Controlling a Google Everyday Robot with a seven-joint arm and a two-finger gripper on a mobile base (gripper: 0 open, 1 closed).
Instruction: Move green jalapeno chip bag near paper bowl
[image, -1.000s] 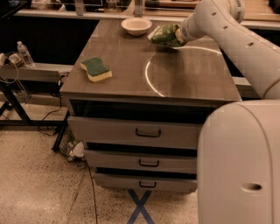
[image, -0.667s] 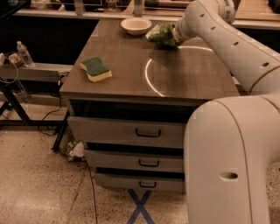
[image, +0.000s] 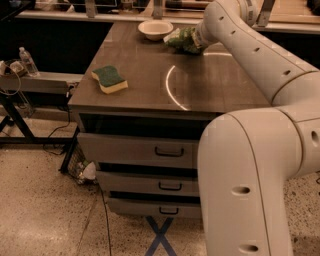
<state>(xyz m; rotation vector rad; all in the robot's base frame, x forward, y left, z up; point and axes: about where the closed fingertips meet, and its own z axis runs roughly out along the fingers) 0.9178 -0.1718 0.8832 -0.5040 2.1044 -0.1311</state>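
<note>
The gripper (image: 194, 40) is releasing the bag (image: 179, 39), with the bowl (image: 156, 29) just beyond the fingers. It should finish opening, then back away.

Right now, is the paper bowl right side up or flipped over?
Right side up: the paper bowl shows its hollow. The gripper is at the green jalapeno chip bag beside it.

— Where's the paper bowl (image: 155, 29)?
— Top centre, on the worktop's (image: 150, 92) far edge; green jalapeno chip bag (image: 180, 39) just right of it, claw (image: 197, 41) at the bag's right end.
— The sponge (image: 109, 79)?
— Left of centre, nearer the front.
</note>
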